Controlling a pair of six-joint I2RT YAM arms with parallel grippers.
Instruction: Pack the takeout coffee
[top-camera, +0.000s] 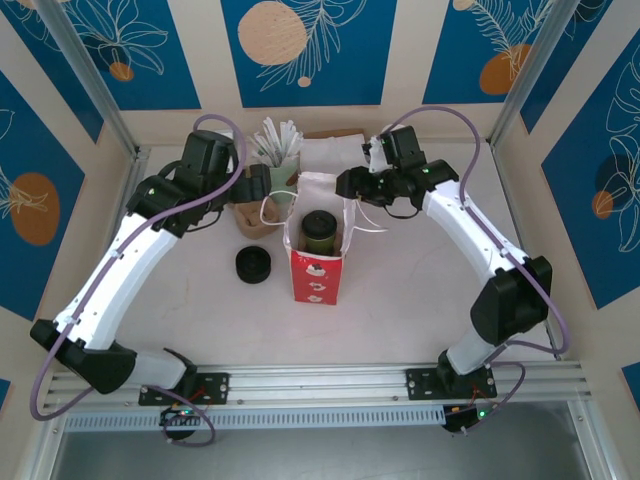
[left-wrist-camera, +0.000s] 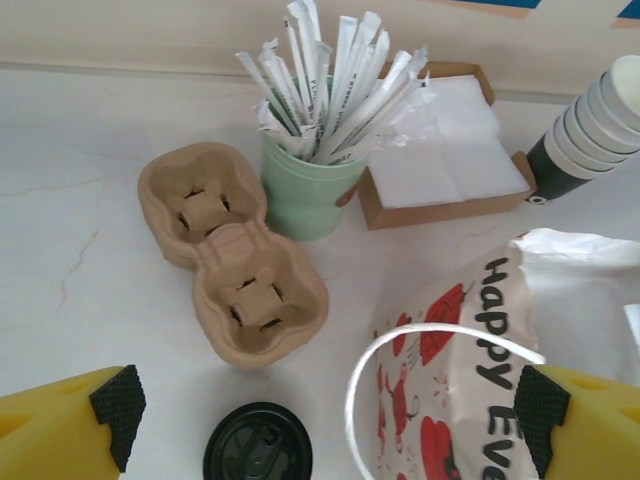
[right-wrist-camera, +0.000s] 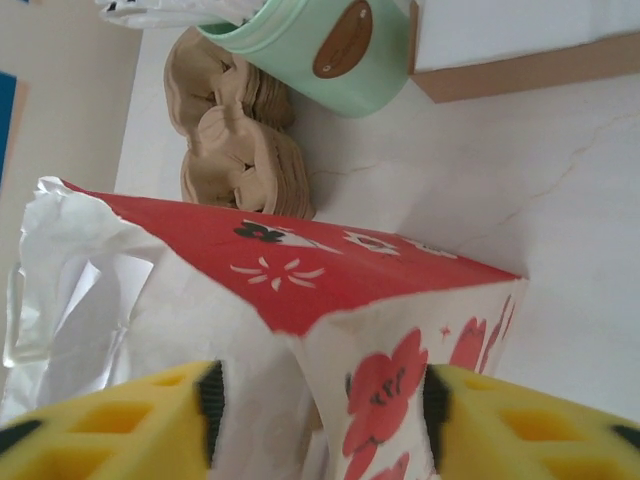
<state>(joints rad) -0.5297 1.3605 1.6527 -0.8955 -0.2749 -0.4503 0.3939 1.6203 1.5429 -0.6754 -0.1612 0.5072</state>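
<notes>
on the left, the left gripper (top-camera: 268, 188) hangs above the pale marble-look table (top-camera: 420, 290), just beside the left rim of the bag. its yellow fingers (left-wrist-camera: 60, 430) with black ribbed pads are spread wide and pinch nothing. in its wrist view the thin white handle loop (left-wrist-camera: 420, 338) curves through the gap between them. near it lies a low round stack of black plastic lids (top-camera: 253, 265). beside that is a moulded pulp cup carrier (top-camera: 247, 215), brown and rough, with two round wells. behind stands a smooth mint-green cup (top-camera: 283, 170) full of paper-wrapped straws (top-camera: 277, 138), then a flat cardboard tray of white napkins (top-camera: 330, 150).

in the middle the paper bag (top-camera: 316, 275) stands upright, printed red and white, with crinkled white paper at its open mouth. the takeout coffee (top-camera: 319, 228) sits inside it, upright, round black lid facing up, olive sides showing.

on the right, the right gripper (top-camera: 347, 185) is at the right rim of the bag. its yellow fingers (right-wrist-camera: 520, 425) stand apart with the bag's folded edge between the pads. i cannot tell if they press the paper.
</notes>
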